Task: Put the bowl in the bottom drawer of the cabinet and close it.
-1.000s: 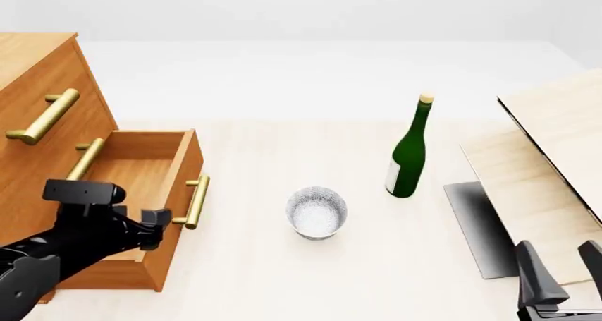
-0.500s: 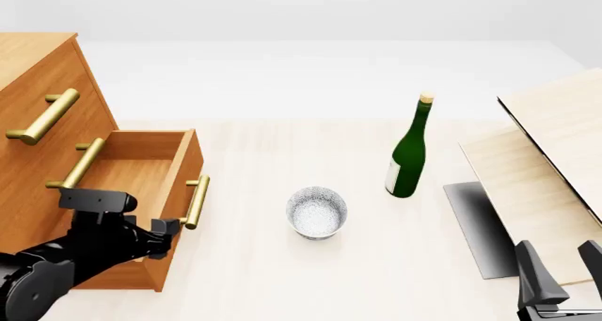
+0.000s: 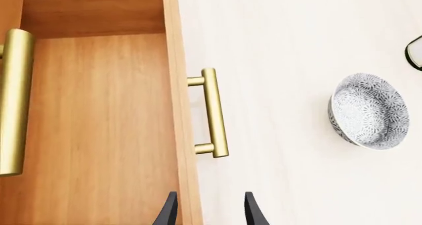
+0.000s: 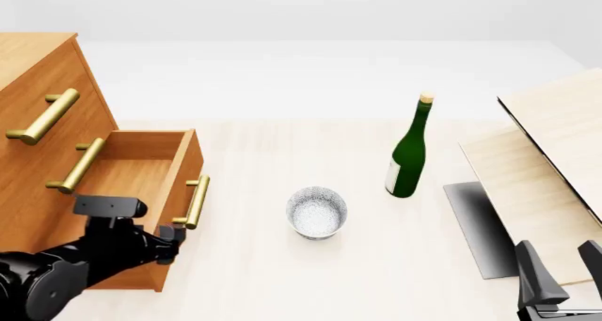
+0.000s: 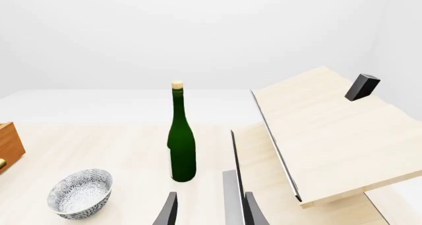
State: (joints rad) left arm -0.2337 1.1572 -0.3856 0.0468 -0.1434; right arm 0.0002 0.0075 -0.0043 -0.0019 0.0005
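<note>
The orange-brown cabinet stands at the left with its bottom drawer pulled out and nothing inside it. The drawer's brass handle faces the table's middle. The speckled white bowl sits upright on the table, right of the drawer. My left gripper is open at the drawer front's near end, just short of the handle, its fingers either side of the front board. My right gripper hangs open at the near right, far from the bowl.
A tall green bottle stands behind and right of the bowl. Pale wooden boards lean at the right over a dark grey slab. A small black block rests on the upper board.
My left arm has slid towards the near edge along the drawer front, a little to the right. Drawer, bowl and right arm have not moved.
</note>
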